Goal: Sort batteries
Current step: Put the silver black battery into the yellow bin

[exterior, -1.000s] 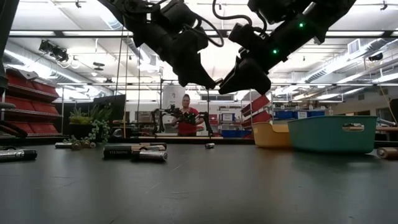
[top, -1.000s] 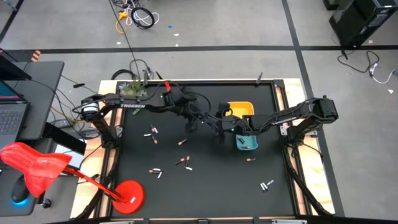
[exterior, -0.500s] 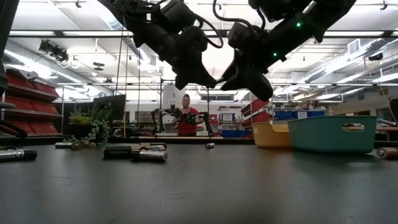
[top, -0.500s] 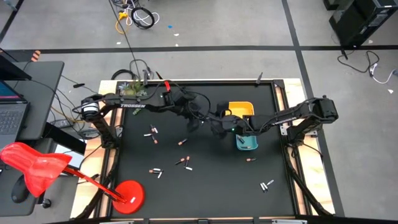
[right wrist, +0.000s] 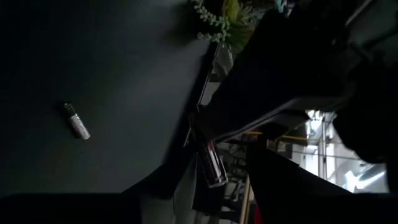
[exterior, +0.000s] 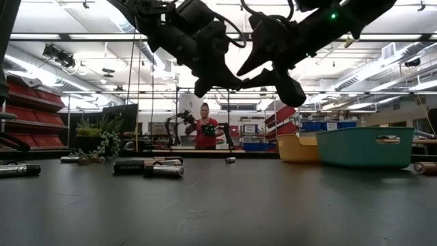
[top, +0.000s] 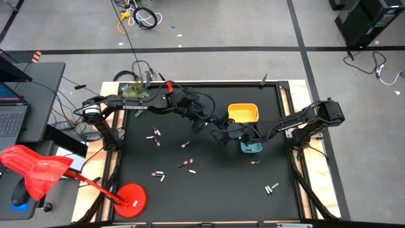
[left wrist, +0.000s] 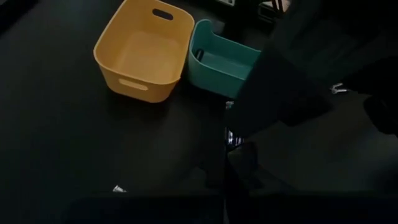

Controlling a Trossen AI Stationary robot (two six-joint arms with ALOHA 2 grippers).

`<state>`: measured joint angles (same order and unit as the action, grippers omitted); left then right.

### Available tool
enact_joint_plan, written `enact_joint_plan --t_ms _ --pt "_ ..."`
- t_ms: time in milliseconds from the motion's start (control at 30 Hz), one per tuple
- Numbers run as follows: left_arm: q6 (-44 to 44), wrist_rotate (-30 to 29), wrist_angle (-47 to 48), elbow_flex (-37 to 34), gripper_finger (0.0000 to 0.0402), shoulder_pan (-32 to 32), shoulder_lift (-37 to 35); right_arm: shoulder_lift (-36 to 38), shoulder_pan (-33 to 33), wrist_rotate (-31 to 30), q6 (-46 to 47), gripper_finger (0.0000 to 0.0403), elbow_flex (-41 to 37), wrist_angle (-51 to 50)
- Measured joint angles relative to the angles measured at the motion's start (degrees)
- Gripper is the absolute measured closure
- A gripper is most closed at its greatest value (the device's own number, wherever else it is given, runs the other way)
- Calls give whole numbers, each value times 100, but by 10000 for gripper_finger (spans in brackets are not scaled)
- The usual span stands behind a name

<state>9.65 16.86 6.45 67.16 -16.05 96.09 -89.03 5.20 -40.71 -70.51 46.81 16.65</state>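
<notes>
My two grippers meet in mid-air above the middle of the black table (top: 209, 183). My left gripper (top: 205, 124) (exterior: 232, 83) is shut on one battery (right wrist: 210, 163) (left wrist: 231, 138). My right gripper (top: 219, 135) (exterior: 270, 72) faces it, open, with its two fingers (exterior: 254, 58) spread on either side of the battery and the left fingertips. Several more batteries lie flat on the table (top: 156, 134) (top: 186, 164) (top: 272, 188). The yellow tray (top: 243, 113) and the teal tray (top: 251, 147) stand right of centre. My left gripper pinches the battery by one end (right wrist: 201, 127) between its two fingers. The rest of the battery sticks out beyond the fingertips. The fingers slant down from the table's left side, and the battery is lifted clear of the table. Whether my right gripper touches the battery, I cannot tell.
A red lamp (top: 38, 168) stands on the table's near left corner, and a small plant (top: 135, 90) sits at its far left edge. My right arm (top: 285, 120) passes over the teal tray. A person (exterior: 205, 130) stands in the room beyond.
My right gripper has rolled about the line it points along, so in the low view one finger now stands above the left fingertips and one below. It has edged slightly toward my left gripper. My left gripper has rolled a little and kept its place.
</notes>
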Motion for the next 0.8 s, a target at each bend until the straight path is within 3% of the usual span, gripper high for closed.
enact_joint_plan --t_ms 200,500,667,800 --pt "114 -6 -29 0 401 -2 -2 0 0 20 -17 281 0 -49" --pt "157 -30 -73 0 401 -4 -2 2 -58 193 54 380 -2 -292" --pt "119 -54 -99 0 399 -4 -2 2 -79 159 139 380 -2 -298" --pt "56 -87 -115 0 361 -2 -2 1 -81 137 155 380 -2 -331"
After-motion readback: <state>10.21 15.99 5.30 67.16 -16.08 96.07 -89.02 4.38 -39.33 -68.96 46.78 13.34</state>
